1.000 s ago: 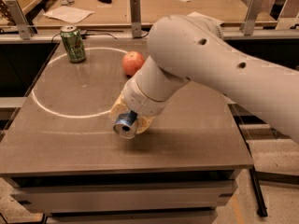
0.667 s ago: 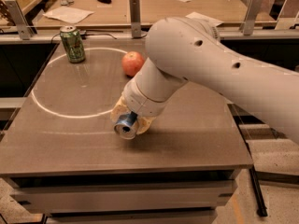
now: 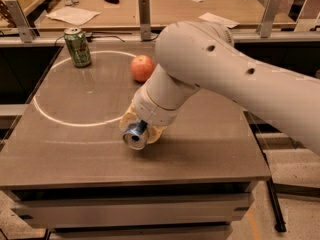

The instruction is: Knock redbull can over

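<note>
The redbull can (image 3: 135, 135) lies tilted on its side near the middle front of the table (image 3: 210, 154), with its shiny silver top facing me. My gripper (image 3: 142, 128) is at the end of the big white arm that reaches in from the right. Its cream fingers (image 3: 128, 119) sit on either side of the can and are opening. The arm's wrist hides most of the can's body.
A shorter green can (image 3: 77, 46) stands upright at the table's back left. A red apple (image 3: 142, 68) lies behind the gripper. A white ring (image 3: 50, 119) is marked on the tabletop. A railing and another desk with papers stand behind the table.
</note>
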`<state>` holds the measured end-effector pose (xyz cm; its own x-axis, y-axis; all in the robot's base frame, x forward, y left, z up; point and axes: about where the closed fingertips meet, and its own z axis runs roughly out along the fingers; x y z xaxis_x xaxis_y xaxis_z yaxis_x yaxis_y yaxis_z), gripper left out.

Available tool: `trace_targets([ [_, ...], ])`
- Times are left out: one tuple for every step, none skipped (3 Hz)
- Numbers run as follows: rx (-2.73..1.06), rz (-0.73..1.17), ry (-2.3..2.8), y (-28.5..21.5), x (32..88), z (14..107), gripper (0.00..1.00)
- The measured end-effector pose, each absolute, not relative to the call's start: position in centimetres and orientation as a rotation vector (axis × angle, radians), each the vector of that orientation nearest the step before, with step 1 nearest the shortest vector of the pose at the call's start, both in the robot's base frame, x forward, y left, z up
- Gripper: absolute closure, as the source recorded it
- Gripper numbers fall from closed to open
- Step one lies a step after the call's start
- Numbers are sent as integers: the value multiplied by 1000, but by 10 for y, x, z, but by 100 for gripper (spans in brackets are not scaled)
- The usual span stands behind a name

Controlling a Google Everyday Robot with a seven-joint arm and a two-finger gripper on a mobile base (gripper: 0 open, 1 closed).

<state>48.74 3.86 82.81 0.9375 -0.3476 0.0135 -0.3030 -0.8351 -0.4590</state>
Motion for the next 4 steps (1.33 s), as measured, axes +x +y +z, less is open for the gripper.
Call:
trace_targets([
  [-2628,-141,480,37,489,830,14],
  [-2627,-141,480,37,489,834,0],
  [-2627,-141,480,37,489,840,0],
  [-2627,-141,480,37,489,845,0],
])
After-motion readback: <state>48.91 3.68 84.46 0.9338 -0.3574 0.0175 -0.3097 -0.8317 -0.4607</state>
